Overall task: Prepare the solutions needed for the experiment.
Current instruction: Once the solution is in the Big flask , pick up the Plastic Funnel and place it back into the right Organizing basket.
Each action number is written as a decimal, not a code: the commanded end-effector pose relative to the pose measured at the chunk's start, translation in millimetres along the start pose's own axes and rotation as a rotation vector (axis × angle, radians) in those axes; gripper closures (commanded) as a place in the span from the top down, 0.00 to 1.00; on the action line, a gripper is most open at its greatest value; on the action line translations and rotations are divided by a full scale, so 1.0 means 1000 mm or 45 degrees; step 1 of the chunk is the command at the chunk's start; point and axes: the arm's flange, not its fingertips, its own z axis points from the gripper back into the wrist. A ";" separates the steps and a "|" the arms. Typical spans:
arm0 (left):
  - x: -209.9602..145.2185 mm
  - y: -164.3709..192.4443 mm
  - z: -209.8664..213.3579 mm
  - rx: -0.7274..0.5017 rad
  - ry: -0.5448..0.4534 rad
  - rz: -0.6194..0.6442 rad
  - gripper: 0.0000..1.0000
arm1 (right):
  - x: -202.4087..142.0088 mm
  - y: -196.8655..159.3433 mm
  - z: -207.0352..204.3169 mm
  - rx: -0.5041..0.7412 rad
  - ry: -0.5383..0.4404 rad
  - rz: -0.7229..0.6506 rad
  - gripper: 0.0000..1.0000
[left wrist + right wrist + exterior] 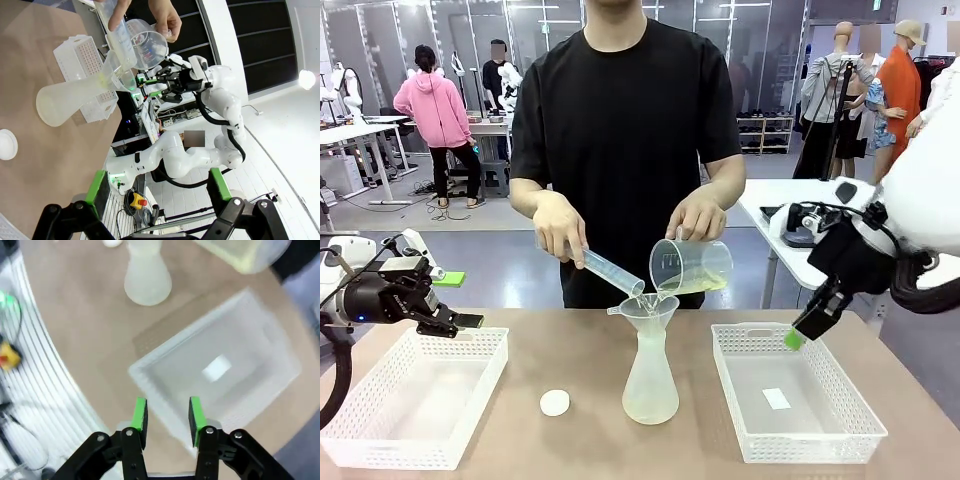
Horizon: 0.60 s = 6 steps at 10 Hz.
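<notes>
At the middle of the table (690,450), a person (620,120) is tipping a beaker (675,262) and a graduated cylinder (605,268), pouring the pale yellow-green solutions (705,283) through a funnel (645,312) into the conical flask (650,385). The left gripper (157,187) is hovering wide open by the left basket (390,450). The right gripper (167,415) is hovering with its jaws apart and empty over the rim of the right basket (820,450).

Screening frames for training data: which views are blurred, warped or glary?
Front view: sharp, evenly lit. Left wrist view: sharp, wide-angle warped, lamp glare at right edge. Right wrist view: basket and flask smeared by blur, right hand crisp.
</notes>
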 end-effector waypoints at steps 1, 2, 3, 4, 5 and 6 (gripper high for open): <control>0.000 -0.001 0.000 -0.005 -0.001 -0.003 1.00 | -0.016 -0.006 -0.005 0.193 -0.133 -0.464 0.44; 0.000 -0.001 0.000 -0.005 -0.001 -0.003 1.00 | -0.024 -0.012 -0.009 0.318 -0.138 -0.616 0.44; 0.000 -0.001 0.000 -0.005 -0.001 -0.003 1.00 | -0.033 -0.019 -0.014 0.472 -0.191 -0.742 0.44; 0.000 -0.001 0.000 -0.005 -0.001 -0.003 1.00 | -0.040 -0.023 -0.017 0.601 -0.221 -0.833 0.44; 0.000 -0.001 0.000 -0.005 -0.001 -0.003 1.00 | -0.046 -0.024 -0.022 0.711 -0.222 -0.877 0.44; 0.000 -0.001 0.000 -0.005 -0.001 -0.003 1.00 | -0.050 -0.024 -0.025 0.796 -0.330 -0.909 0.44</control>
